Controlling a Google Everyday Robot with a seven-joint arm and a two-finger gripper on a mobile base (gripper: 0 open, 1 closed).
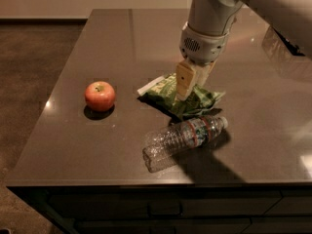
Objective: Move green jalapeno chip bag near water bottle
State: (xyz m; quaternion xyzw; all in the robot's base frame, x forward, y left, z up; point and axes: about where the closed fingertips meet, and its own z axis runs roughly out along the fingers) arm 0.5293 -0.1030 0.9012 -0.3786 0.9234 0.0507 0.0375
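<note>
The green jalapeno chip bag [168,92] lies crumpled on the dark table [73,145], its white end strip pointing left. My gripper [186,92] comes down from above onto the middle of the bag and is open. The water bottle [183,135] lies on its side just in front of the bag, white cap to the right, and the bag's front edge touches or nearly touches it.
A red apple [100,95] sits on the table left of the bag. The table's front edge [146,183] runs just below the bottle. A dark striped object [287,40] sits at the far right edge.
</note>
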